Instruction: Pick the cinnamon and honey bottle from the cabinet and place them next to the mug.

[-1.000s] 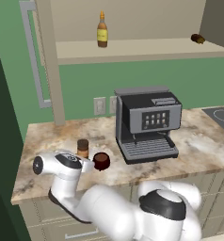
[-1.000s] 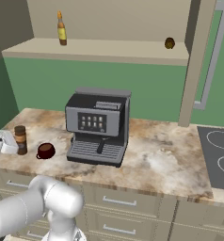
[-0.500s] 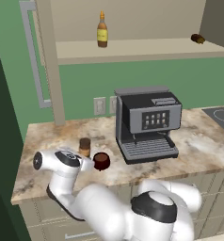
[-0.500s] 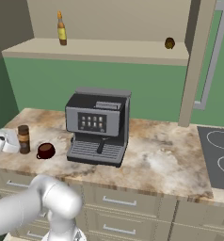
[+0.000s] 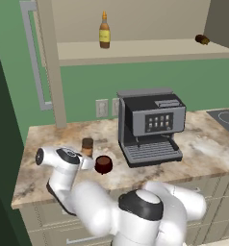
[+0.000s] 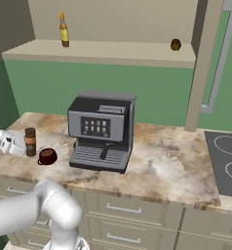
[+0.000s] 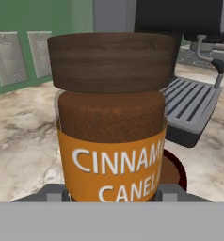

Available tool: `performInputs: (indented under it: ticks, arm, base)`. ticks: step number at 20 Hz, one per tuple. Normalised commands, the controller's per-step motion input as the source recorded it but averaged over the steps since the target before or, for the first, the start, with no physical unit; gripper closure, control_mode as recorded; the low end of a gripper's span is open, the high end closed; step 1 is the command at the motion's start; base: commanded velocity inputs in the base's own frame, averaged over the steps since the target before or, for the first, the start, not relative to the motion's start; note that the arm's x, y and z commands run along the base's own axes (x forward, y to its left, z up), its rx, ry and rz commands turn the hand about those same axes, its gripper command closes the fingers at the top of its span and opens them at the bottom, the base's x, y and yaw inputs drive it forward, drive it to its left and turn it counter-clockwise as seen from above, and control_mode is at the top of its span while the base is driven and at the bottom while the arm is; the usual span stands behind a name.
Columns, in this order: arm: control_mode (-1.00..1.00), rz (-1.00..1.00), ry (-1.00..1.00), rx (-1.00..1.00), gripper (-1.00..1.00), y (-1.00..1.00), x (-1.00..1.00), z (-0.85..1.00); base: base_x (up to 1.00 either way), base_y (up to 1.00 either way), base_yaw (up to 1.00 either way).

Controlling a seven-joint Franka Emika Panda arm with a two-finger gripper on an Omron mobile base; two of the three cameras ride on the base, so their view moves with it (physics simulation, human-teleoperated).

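The cinnamon (image 7: 111, 117) stands upright right in front of the hand (image 7: 111, 193), square between its two fingertips (image 7: 55, 194), with the jaws set about as wide as the jar and the tips at its lower sides. They press on it, and the jar sits centred in the grip. In the left base view the cinnamon (image 5: 87, 146) is held just above the table (image 5: 34, 178), and the mug (image 5: 104, 164) is just beside it, on the far side from the hand (image 5: 89, 162); in the hand view the mug (image 7: 172, 169) peeks out behind the jar's lower edge. So the jar has still to be lowered to where it belongs.

To finish this step well, I judge the jar's base should rest flat on the table before letting go. The jaws should then part evenly so neither tip drags the jar into the mug, and the hand should back straight away along its own line, not sideways.

The arm reaches low and level over the table edge, wrist folded, hand pointing horizontally at the jar.

The honey bottle (image 5: 104, 30) stands on the shelf of the cabinet (image 5: 135, 50), high above and well apart from the hand, yet to be fetched.
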Motion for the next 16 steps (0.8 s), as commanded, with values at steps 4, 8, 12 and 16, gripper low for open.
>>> performInputs:
  ticks: [4,8,12,16]
  arm:
    - [-1.00,-0.06,0.00,0.00,1.00,0.00,0.00,-0.44]
    - [-1.00,-0.05,0.00,0.00,1.00,0.00,0.01,-0.37]
    - [-1.00,-0.05,0.00,0.00,1.00,0.00,0.06,-0.32]
    - [-1.00,-0.03,0.00,-0.01,1.00,0.01,0.09,-0.18]
  base:
    - [0.00,0.00,0.00]
    - [0.00,0.00,0.00]
    - [0.00,0.00,0.00]
    - [0.00,0.00,0.00]
